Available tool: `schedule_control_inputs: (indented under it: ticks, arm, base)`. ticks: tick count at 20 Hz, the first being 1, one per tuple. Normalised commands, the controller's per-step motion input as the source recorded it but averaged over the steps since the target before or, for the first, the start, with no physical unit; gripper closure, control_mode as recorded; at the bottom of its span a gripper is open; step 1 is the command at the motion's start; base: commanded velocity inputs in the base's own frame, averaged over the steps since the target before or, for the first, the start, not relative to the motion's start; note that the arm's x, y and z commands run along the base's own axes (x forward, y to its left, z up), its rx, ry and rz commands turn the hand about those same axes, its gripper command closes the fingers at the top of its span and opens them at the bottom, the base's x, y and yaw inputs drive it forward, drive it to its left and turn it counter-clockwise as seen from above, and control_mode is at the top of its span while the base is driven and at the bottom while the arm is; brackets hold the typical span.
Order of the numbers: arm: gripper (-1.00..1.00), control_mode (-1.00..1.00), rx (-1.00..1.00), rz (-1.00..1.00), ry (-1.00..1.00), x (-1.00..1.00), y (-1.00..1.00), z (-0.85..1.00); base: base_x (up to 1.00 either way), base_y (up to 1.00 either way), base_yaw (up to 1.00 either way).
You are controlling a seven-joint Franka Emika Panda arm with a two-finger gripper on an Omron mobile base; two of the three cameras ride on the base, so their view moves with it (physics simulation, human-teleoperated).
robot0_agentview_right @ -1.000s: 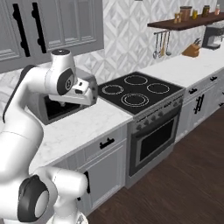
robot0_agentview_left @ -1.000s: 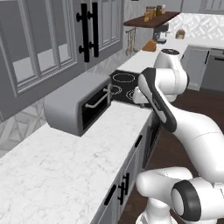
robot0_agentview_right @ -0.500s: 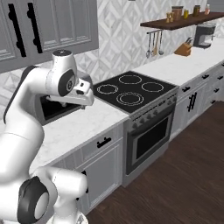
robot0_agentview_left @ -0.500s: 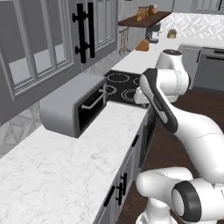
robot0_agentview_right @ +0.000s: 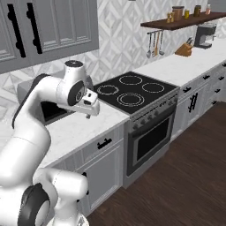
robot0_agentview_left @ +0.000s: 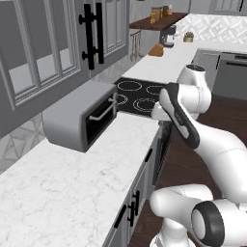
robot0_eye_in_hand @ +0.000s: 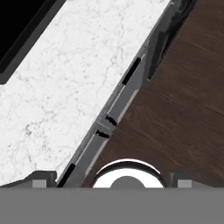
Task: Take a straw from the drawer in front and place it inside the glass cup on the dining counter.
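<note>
My gripper (robot0_agentview_right: 88,114) hangs open over the front edge of the white marble worktop (robot0_agentview_right: 75,130), fingers pointing down and holding nothing. In the hand view the gripper (robot0_eye_in_hand: 113,176) looks down past the worktop edge, its fingertips (robot0_eye_in_hand: 43,176) set wide apart. Below the worktop a grey drawer (robot0_agentview_right: 98,149) with a short black bar handle is shut; the hand view shows its front from above, drawer (robot0_eye_in_hand: 124,89). The straw, the glass cup and the dining counter are out of view.
A grey toaster oven (robot0_agentview_left: 79,120) stands on the worktop behind the arm. To the right are a black cooktop (robot0_agentview_right: 128,90) and an oven (robot0_agentview_right: 148,137). Grey upper cabinets (robot0_agentview_left: 72,43) hang above. Dark wood floor (robot0_agentview_right: 185,185) lies open in front of the cabinets.
The whole scene has shifted a little in both base views, so the camera has moved with the base. The arm has moved a little lower and the gripper stays open.
</note>
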Motion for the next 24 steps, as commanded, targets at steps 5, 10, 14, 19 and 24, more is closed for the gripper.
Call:
schedule_control_inputs:
  ticks: [5,10,14,19,24]
  arm:
    - [-1.00,-1.00,0.38,0.00,-0.02,0.00,-0.99,-0.78]
    - [-1.00,-1.00,0.38,0.00,0.00,0.00,-0.80,-0.79]
    - [-1.00,-1.00,0.31,0.00,0.04,0.12,-0.33,-0.63]
    - [-1.00,-1.00,0.16,0.00,0.01,0.39,-0.02,-0.42]
    - [-1.00,-1.00,0.14,0.00,0.00,0.27,0.00,-0.33]
  base:
    - [0.00,0.00,0.00]
    - [0.00,0.00,0.00]
    - [0.00,0.00,0.00]
    - [0.00,0.00,0.00]
    - [0.00,0.00,0.00]
